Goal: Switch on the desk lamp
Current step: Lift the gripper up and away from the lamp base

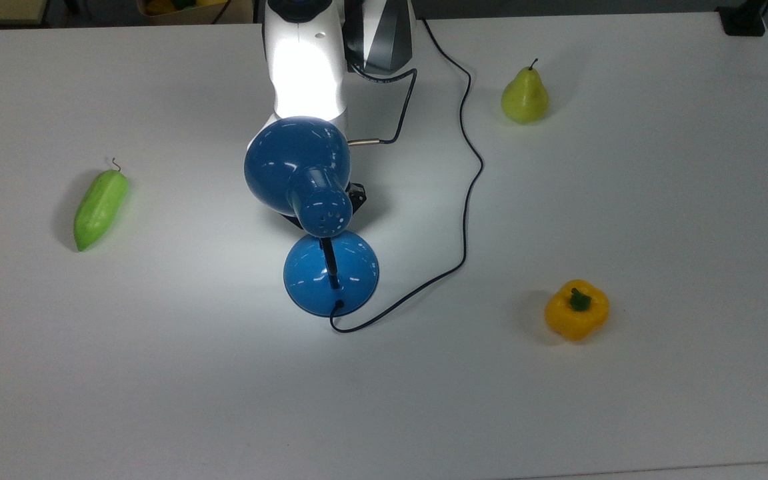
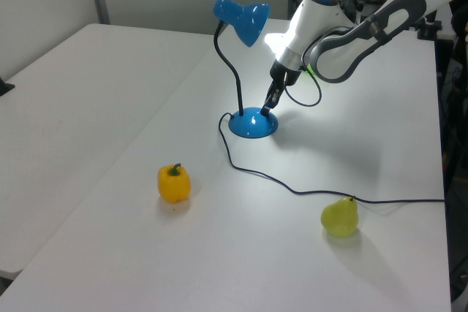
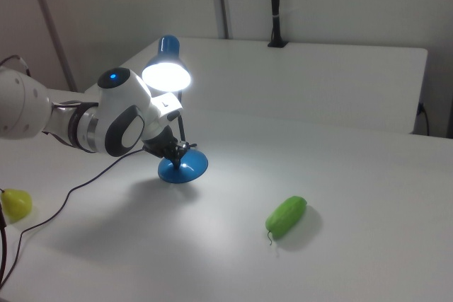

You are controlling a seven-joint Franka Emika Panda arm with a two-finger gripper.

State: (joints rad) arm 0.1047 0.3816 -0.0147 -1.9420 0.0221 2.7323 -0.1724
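Green gourd [image 1: 101, 209] at middle left of the top view, clear of the work. Lamp [image 1: 297, 170] at centre, lit, shade aimed at the arm. Gripper [image 2: 268, 104] tip on the base's rim, likely at a switch there; fingers together. Pear [image 1: 525, 95] upper right, pepper [image 1: 577, 309] lower right.

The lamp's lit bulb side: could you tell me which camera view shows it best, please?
The right view: the desk lamp faces that camera, its shade opening glowing white. The top view gives the shade's blue back and a bright patch on the table; the left view shows the shade side-on.
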